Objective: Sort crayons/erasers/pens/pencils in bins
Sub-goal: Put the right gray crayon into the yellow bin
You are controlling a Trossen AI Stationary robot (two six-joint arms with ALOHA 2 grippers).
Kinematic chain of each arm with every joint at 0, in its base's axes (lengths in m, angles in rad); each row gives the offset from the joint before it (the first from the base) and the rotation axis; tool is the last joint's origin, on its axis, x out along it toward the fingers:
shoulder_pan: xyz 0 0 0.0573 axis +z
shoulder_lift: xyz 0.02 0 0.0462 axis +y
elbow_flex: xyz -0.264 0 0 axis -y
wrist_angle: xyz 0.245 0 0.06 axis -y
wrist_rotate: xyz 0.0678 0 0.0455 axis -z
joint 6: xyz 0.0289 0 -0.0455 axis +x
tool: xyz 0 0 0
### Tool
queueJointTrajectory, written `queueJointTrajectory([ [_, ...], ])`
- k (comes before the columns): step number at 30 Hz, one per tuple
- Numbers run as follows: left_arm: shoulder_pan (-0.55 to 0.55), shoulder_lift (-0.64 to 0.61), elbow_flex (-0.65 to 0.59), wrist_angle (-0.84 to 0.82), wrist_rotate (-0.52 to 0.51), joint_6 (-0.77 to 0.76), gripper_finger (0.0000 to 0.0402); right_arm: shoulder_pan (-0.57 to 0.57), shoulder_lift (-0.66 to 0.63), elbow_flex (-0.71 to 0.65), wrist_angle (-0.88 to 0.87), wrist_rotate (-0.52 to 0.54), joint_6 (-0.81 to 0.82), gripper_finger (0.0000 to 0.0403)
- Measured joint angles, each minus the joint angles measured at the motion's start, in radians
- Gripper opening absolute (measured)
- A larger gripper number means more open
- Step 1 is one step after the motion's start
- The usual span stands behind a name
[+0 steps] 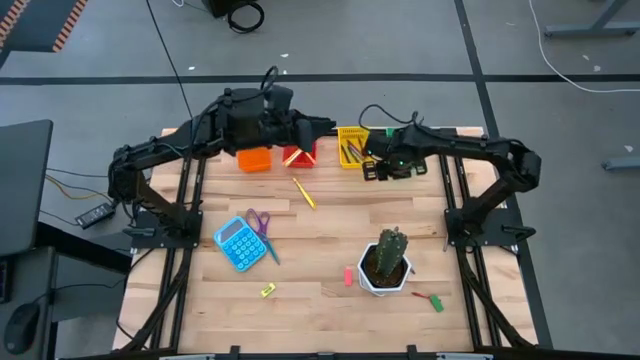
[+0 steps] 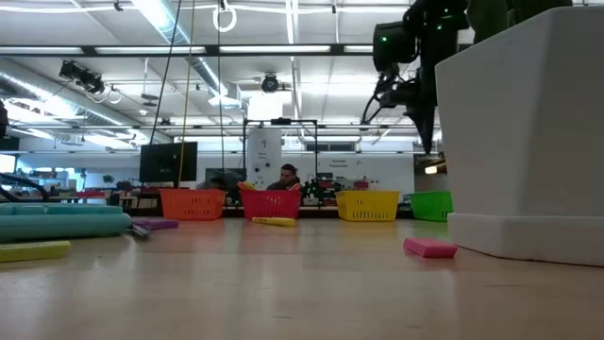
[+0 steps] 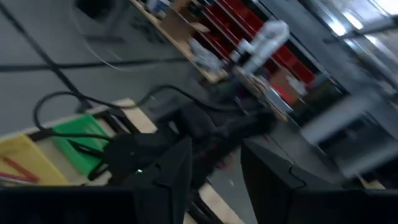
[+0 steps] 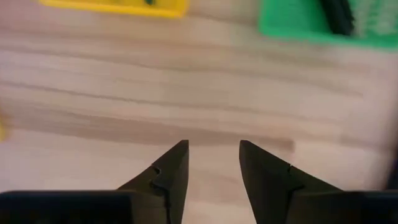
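Left gripper (image 1: 325,127): you see it parted, empty, above the red slotted plastic bin (image 1: 299,155) | Right gripper (image 4: 213,163): parted, empty, beside the green slotted bin (image 4: 323,22), likely after drop-off.

A robotics lab in a large industrial hall: a wooden worktable (image 1: 330,225) on a grey concrete floor with trailing cables (image 1: 170,50), ceiling strip lights (image 2: 170,24) and ducts overhead, monitors (image 2: 168,161) and a seated person (image 2: 286,177) far behind.
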Motion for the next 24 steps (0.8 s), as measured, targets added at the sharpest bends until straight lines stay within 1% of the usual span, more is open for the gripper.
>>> queueJointTrajectory([
  [4, -0.001, 0.000, 0.000, -0.017, 0.111, 0.037, 0.0154, 0.088, -0.004, 0.000, -0.084, 0.031, 0.144, 0.0160],
  [6, -0.001, -0.001, 0.000, -0.025, 0.156, 0.076, 0.0157, 0.138, -0.004, -0.015, -0.087, 0.030, 0.218, 0.0165],
  [11, 0.004, -0.015, 0.000, -0.050, 0.240, 0.087, 0.0161, 0.273, -0.004, -0.079, -0.093, 0.027, 0.493, 0.0171],
  [16, 0.010, -0.051, 0.001, -0.108, 0.276, 0.128, 0.0161, 0.409, -0.004, -0.151, -0.093, 0.042, 0.813, 0.0171],
  [18, 0.012, -0.069, 0.000, -0.170, 0.278, 0.148, 0.0163, 0.457, -0.004, -0.173, -0.093, 0.042, 0.915, 0.0171],
  [21, 0.018, -0.096, 0.000, -0.213, 0.279, 0.169, 0.0163, 0.520, -0.003, -0.208, -0.095, 0.031, 1.042, 0.0171],
  [24, 0.022, -0.116, 0.001, -0.258, 0.279, 0.202, 0.0163, 0.567, -0.004, -0.240, -0.092, 0.011, 1.130, 0.0171],
])
